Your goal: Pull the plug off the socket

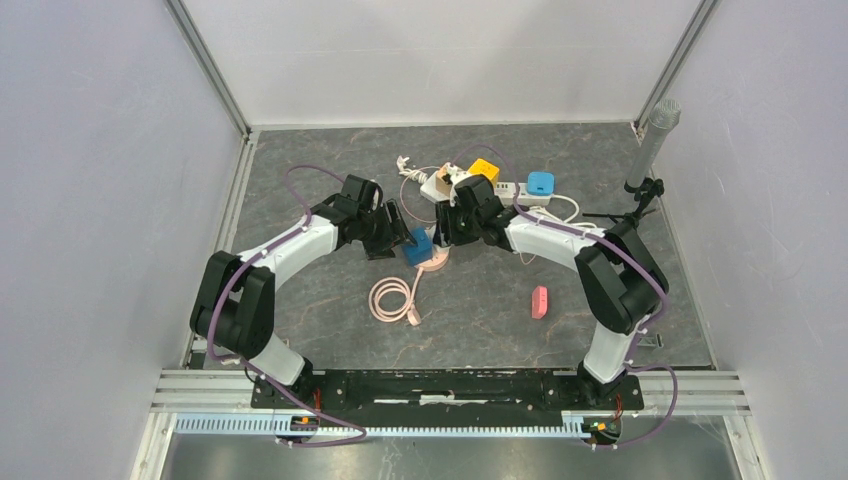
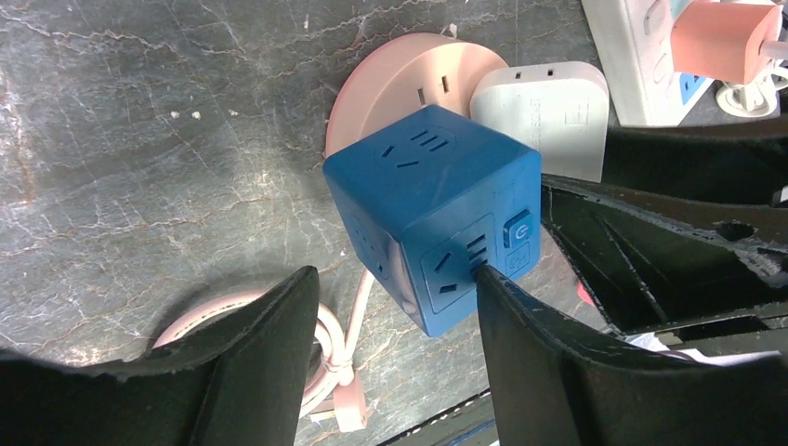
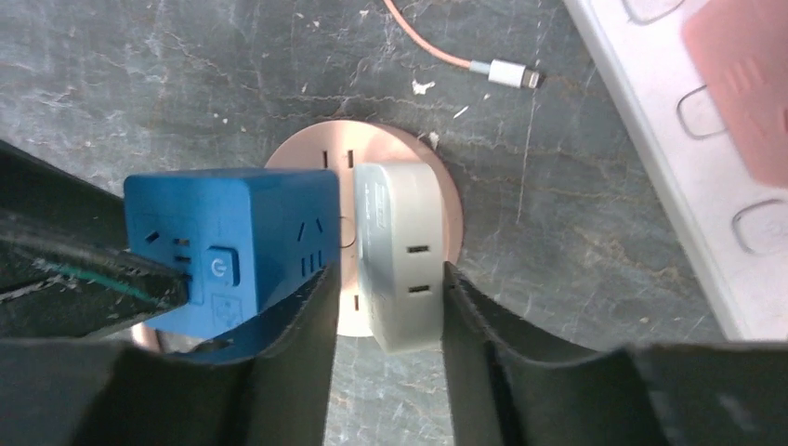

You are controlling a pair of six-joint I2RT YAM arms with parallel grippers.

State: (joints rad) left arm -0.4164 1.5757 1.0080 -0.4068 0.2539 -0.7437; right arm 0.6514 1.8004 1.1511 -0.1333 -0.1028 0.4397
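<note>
A blue cube plug and a white adapter both sit on a round pink socket on the table. My left gripper is open around the cube's near corner. Its right finger touches the cube's face and its left finger is apart from it. My right gripper is open and straddles the white adapter. Its right finger touches the adapter, and a narrow gap shows at the left finger, which stands between the adapter and the blue cube. In the top view the grippers stand on either side of the cube.
The socket's pink cable lies coiled in front. A white power strip with an orange plug and a blue plug lies behind. A small pink piece lies at the right. A grey post stands at the back right.
</note>
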